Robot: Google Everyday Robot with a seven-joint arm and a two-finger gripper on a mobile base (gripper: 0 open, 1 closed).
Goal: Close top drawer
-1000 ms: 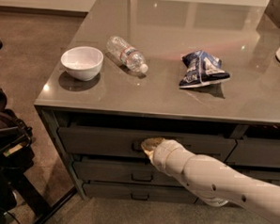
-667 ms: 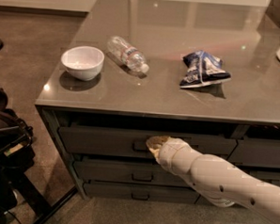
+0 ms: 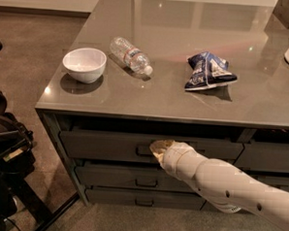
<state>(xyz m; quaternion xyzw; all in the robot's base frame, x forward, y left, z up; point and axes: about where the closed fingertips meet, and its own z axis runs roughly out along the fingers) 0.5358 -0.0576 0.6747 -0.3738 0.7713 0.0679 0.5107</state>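
Observation:
The top drawer (image 3: 104, 144) is a wide dark-grey drawer just under the counter top, with a small metal loop handle (image 3: 143, 150) at its centre. Its front stands slightly out from the cabinet, with a dark gap above it. My gripper (image 3: 156, 148) is at the end of the white arm that reaches in from the lower right. It is right at the drawer front, beside the handle. Its tan fingers are in view.
On the grey counter (image 3: 184, 100) are a white bowl (image 3: 84, 64), a lying plastic bottle (image 3: 131, 55) and a blue snack bag (image 3: 207, 70). Two slimmer drawers (image 3: 131, 177) sit below. Dark equipment (image 3: 4, 149) stands on the floor at left.
The arm has shifted slightly to the right along the drawer front. The drawer front looks much the same.

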